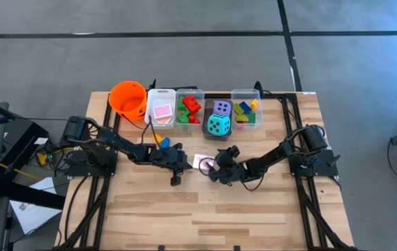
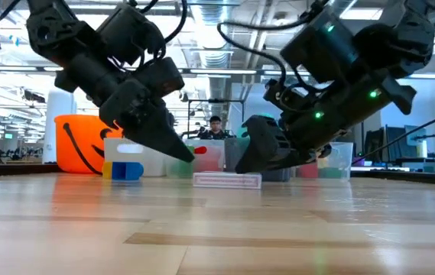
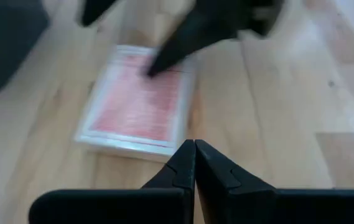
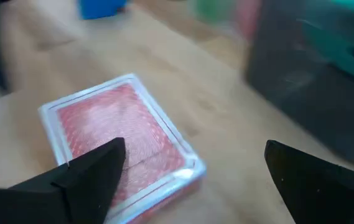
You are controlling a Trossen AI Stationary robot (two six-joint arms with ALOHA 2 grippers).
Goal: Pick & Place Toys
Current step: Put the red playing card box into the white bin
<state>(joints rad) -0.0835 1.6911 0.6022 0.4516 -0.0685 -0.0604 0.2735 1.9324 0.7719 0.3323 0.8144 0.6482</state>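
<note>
Over the cards (image 4: 121, 140), right gripper (image 4: 192, 171) jaws spread wide.

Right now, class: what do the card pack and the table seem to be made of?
Card pack: pink-white cards, probably paper, in a clear, glossy case, likely plastic; its edges shine. Table: wood, slightly glossy; pale joined planks with visible grain.

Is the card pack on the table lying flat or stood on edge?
Flat. The card pack lies face down on the table, with the open right tool poised around one corner.
</note>
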